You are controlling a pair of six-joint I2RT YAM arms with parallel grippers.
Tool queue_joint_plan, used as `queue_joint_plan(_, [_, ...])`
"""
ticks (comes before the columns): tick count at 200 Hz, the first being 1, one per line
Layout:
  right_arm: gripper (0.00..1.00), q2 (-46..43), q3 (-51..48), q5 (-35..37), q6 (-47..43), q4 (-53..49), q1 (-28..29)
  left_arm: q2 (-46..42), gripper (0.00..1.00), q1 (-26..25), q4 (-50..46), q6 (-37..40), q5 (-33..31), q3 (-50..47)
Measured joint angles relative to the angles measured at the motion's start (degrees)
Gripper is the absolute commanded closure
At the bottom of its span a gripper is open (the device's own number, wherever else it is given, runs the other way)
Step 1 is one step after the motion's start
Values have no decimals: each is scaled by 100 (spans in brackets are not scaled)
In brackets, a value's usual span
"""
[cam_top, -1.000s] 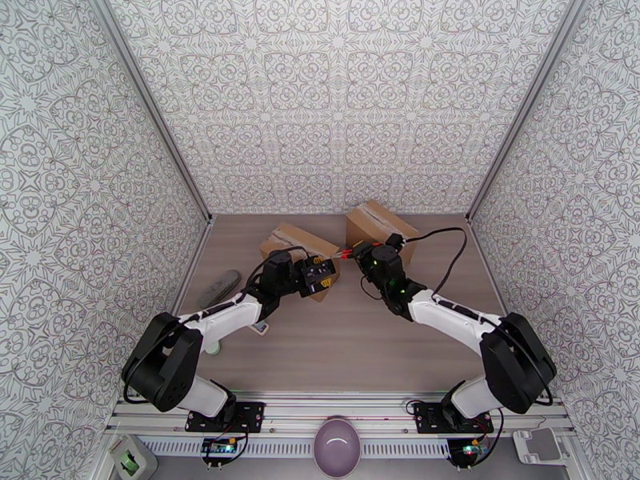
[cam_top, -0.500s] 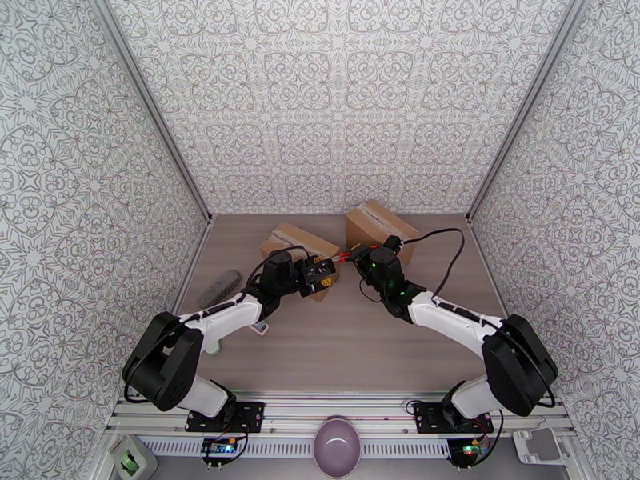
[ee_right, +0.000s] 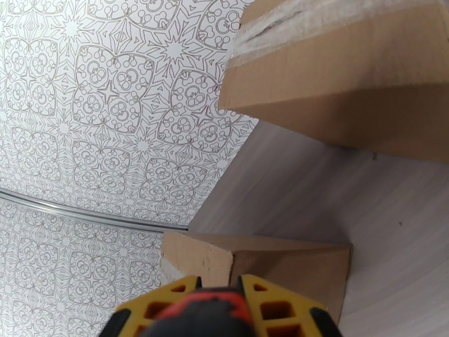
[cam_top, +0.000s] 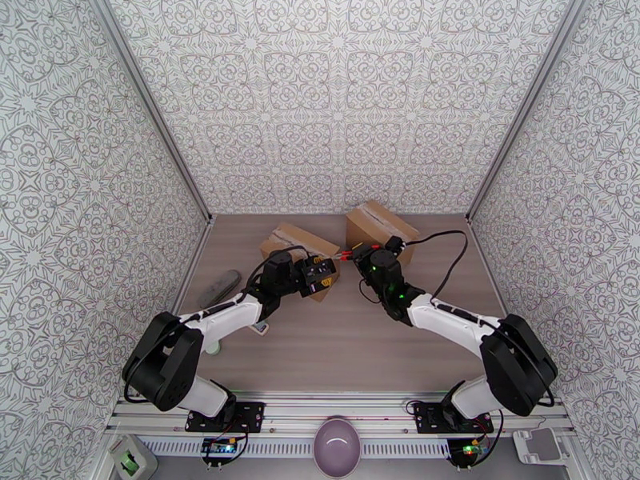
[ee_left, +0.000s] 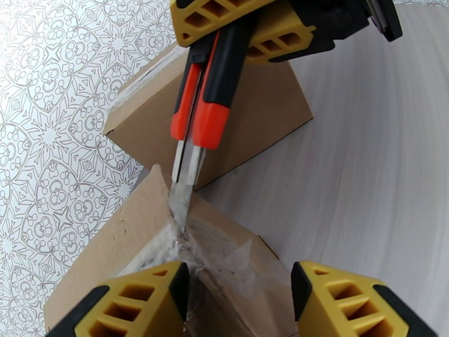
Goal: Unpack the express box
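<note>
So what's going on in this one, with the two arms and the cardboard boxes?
The right gripper is closed on a red-and-black utility knife and has its blade at the clear tape on a corner of the left box. The left gripper straddles that box's end with its fingers apart; whether they pinch it is unclear. The tape looks crumpled there, but the box looks closed. A second taped box sits behind, untouched.

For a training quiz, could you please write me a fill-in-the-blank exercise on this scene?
1. The right gripper has its jaws shut on a red-and-black utility ____.
2. Its blade touches the clear ____ on the nearer box.
3. Counting the farther box, ____ cardboard boxes sit on the table.
Missing: knife; tape; two.
</note>
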Motion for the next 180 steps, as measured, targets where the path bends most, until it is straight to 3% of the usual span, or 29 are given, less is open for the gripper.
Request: queue_joint_plan(180, [100, 35, 2, 212, -382, 146, 0, 0, 46, -37, 22, -66, -83, 0])
